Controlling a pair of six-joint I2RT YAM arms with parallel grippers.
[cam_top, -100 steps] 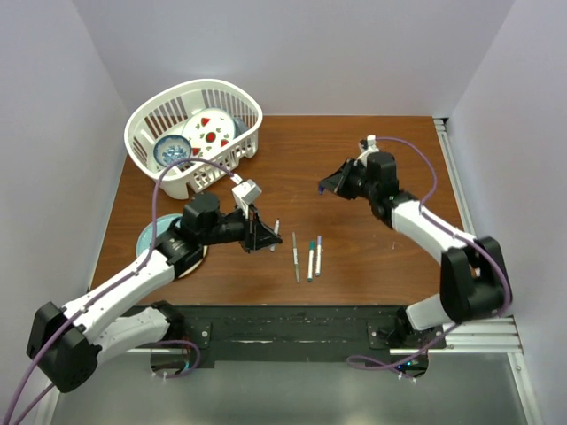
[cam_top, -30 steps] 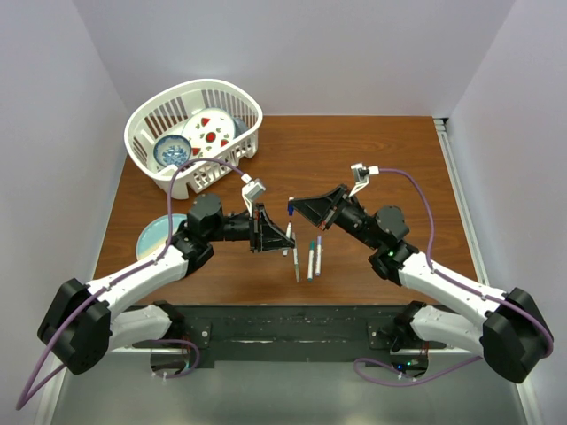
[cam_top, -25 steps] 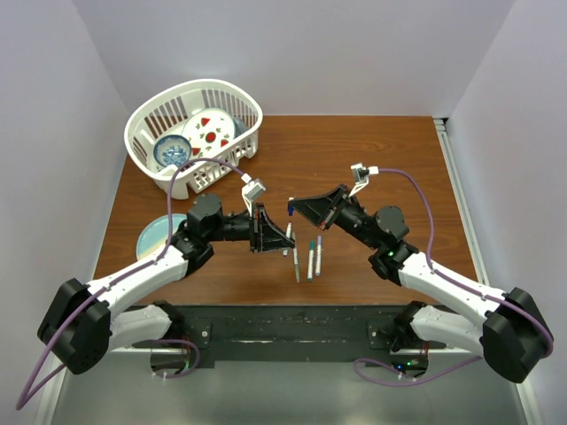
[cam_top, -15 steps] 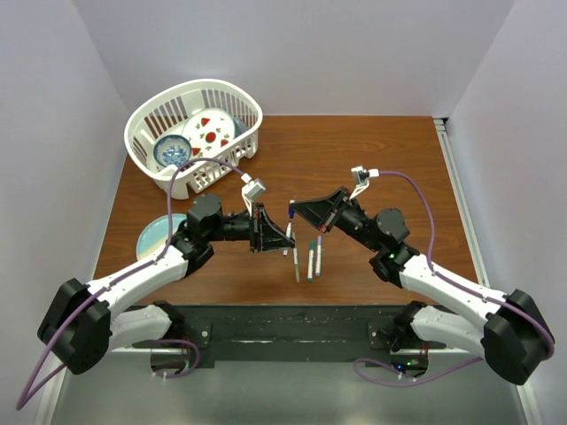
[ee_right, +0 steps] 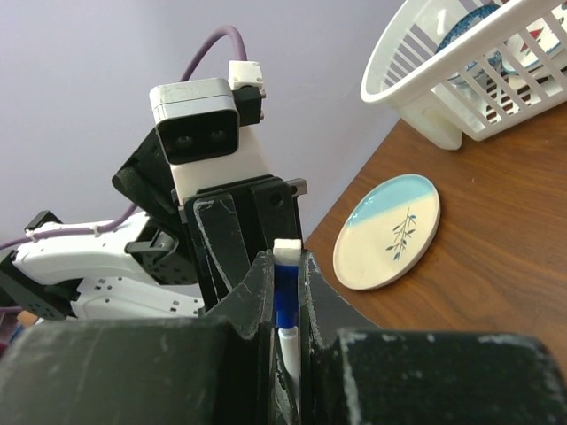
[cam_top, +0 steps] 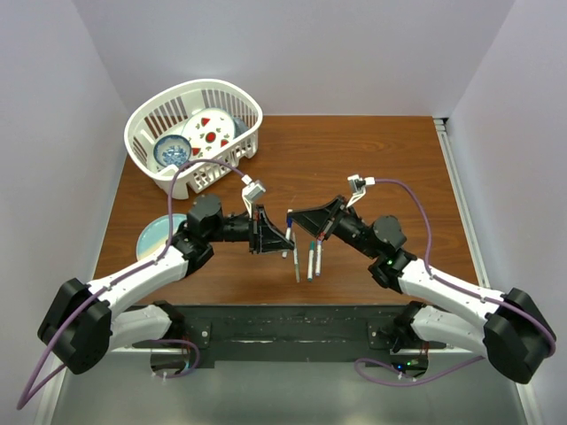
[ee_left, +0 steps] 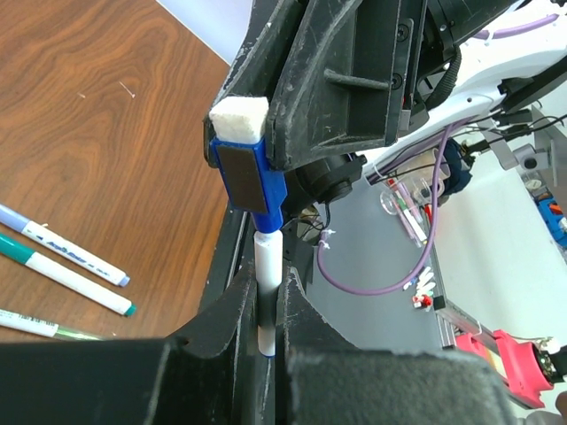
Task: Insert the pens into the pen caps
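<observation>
White marker pen, gripped in the closed left jaws above the counter, meets the blue cap clamped in the right jaws; any tilt could jam the tip.

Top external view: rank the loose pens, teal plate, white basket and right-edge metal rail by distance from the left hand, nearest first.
1. Loose pens: on the table just right of the left hand.
2. Teal plate, left, and white basket, back left: too close to call.
3. Metal rail: far right.
</observation>
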